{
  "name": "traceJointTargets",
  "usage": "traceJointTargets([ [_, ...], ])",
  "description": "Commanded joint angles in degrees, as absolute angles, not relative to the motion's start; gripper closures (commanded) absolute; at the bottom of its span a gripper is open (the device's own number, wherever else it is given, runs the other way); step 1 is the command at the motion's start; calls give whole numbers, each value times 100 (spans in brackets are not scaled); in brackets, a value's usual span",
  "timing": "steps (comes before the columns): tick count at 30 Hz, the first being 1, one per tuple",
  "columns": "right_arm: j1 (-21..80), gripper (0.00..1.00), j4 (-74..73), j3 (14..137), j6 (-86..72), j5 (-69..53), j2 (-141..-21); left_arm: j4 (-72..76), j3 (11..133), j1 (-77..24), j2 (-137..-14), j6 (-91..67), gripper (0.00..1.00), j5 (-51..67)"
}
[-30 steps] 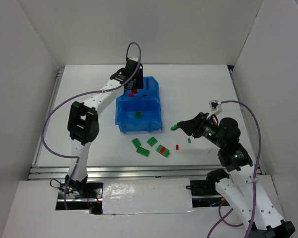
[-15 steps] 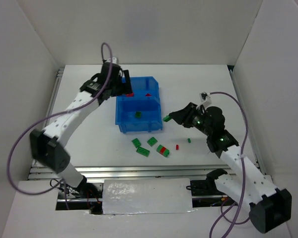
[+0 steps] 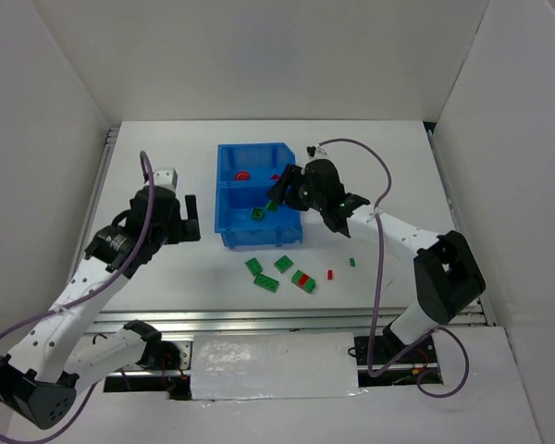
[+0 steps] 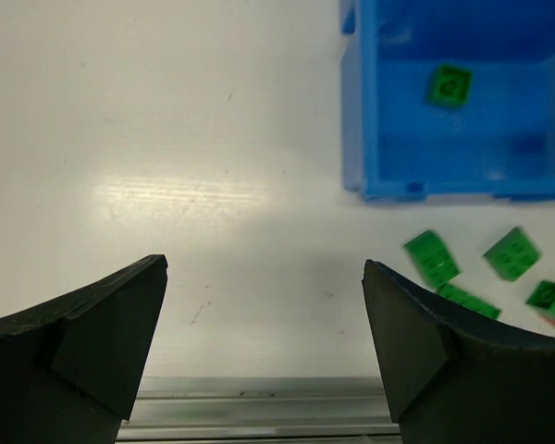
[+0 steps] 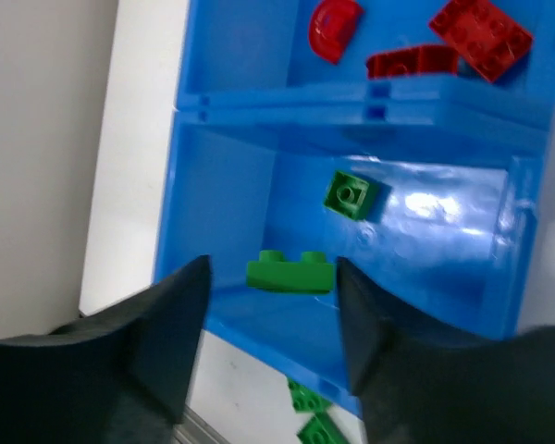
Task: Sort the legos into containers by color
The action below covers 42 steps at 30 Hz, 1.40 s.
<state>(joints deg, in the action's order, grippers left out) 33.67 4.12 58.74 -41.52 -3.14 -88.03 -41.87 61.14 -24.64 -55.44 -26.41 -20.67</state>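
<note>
The blue bin (image 3: 224, 199) has a middle wall. Red legos (image 3: 243, 174) lie in its far compartment and a green lego (image 3: 256, 215) in the near one. My right gripper (image 3: 277, 194) hovers over the near compartment. In the right wrist view it (image 5: 271, 270) is open, with a green two-stud lego (image 5: 291, 272) between the jaws, touching only the right finger. My left gripper (image 3: 192, 218) is open and empty over bare table left of the bin, also shown in the left wrist view (image 4: 264, 268).
Loose legos lie in front of the bin: green ones (image 3: 253, 266) (image 3: 266, 282) (image 3: 284, 264), a red-green pair (image 3: 303, 280), a tiny red one (image 3: 330, 274) and a tiny green one (image 3: 352, 262). White walls enclose the table. A metal rail runs along the near edge.
My left arm pulled back from the bin's far compartment to the table left of the bin. My right arm carried the green lego from right of the bin over the near compartment and opened.
</note>
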Motion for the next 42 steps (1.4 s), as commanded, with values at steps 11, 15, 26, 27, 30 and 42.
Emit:
traceJointTargets([
  [11, 4367, 4, -509, 5934, -2348, 35, -7718, -4017, 5713, -2127, -4993, -2663, 0, -2680],
  [15, 5447, 10, -510, 5362, -1934, 368, -7427, -4087, 5704, -2074, -4826, -2742, 0, -2812],
  [26, 6090, 13, -869, 5888, -1986, 1202, -9139, -4078, 5651, -2048, -4412, -2795, 1, -2971],
  [27, 6100, 13, -905, 5958, -1969, 1256, -9289, -4069, 5651, -2048, -4403, -2786, 0, -2953],
  [30, 6108, 16, -775, 6064, -2004, 1423, -9772, -4025, 5642, -2030, -4447, -2725, 0, -2795],
  [42, 6126, 34, -378, 6179, -2145, 1476, -10512, -3894, 5607, -1934, -4465, -2593, 0, -2400],
])
